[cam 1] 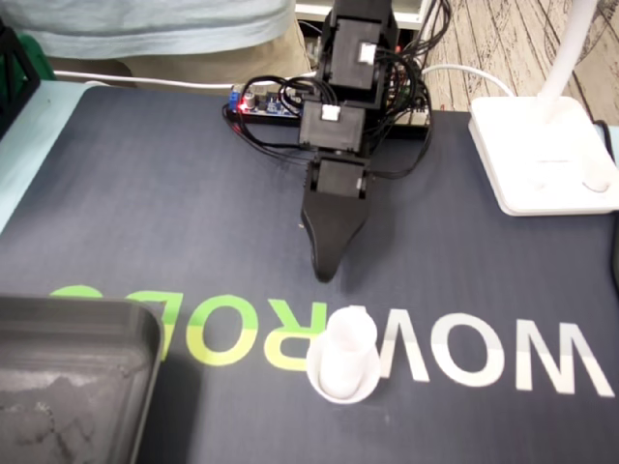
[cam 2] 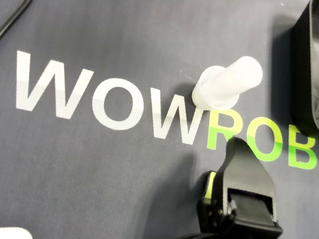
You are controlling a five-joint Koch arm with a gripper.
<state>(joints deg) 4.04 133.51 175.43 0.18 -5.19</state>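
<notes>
Black tray (cam 1: 87, 311) near white flanged tube (cam 1: 345, 348): probably light, rigid, slippery; grip its stem. Tool (cam 1: 326, 271) near tube; cannot tell whether clenched.

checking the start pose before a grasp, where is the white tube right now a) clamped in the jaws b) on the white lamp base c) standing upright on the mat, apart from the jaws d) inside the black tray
c: the white tube stands upright on the mat, with bare mat showing between it and the jaws.
</notes>
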